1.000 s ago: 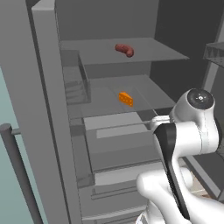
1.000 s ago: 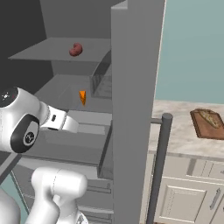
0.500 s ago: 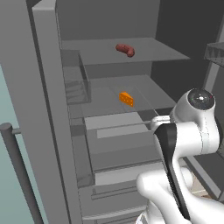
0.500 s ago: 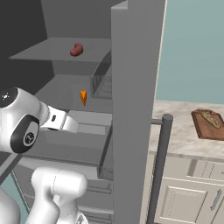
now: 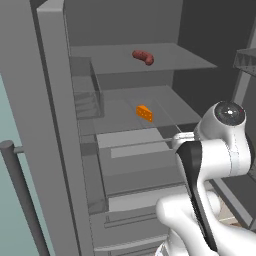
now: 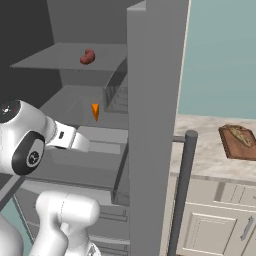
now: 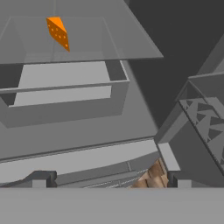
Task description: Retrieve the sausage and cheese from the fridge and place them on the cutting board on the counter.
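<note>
You are facing the open fridge [image 5: 60, 125]. The sausage [image 5: 143, 56] lies on the upper shelf; the cheese [image 5: 144, 113] sits on the shelf below it, well apart from the sausage. The pincer [image 7: 109, 179] is spread wide and holds nothing; its two fingertips [image 7: 40, 178] point at the drawers below the cheese shelf. The cutting board [image 6: 240, 142] rests on the surface [image 6: 200, 157] to the right of the fridge, beyond the door.
</note>
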You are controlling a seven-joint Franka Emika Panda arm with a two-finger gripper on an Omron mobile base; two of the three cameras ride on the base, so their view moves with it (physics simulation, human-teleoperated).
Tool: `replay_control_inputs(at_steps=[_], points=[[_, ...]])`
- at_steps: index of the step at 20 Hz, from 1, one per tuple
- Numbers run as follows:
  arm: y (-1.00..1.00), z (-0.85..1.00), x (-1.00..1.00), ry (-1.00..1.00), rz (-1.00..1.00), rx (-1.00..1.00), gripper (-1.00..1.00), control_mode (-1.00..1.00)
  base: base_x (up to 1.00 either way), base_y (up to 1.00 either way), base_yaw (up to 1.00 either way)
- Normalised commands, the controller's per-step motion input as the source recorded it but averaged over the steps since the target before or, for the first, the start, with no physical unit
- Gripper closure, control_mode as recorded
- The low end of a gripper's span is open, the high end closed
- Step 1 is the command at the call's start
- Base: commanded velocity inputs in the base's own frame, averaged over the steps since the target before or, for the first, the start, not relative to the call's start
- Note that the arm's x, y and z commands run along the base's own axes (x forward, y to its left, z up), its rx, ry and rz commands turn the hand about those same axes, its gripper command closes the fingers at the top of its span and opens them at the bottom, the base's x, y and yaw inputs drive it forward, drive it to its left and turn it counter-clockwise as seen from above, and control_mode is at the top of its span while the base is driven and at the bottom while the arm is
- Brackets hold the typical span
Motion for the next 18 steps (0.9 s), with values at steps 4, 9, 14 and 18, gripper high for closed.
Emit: replay_control_inputs(at_steps=[4,9,14,18], points=[[0.00,0.00,0.00,0.00,0.00,0.00,-1.00,1.00,0.00,0.00,0.00],[0.00,0.00,0.00,0.00,0.00,0.00,-1.00,1.00,0.00,0.00,0.00],[0.00,0.00,0.00,0.00,0.00,0.00,-1.00,1.00,0.00,0.00,0.00],[0.00,0.00,0.00,0.00,0.00,0.00,-1.00,-1.00,0.00,0.00,0.00]])
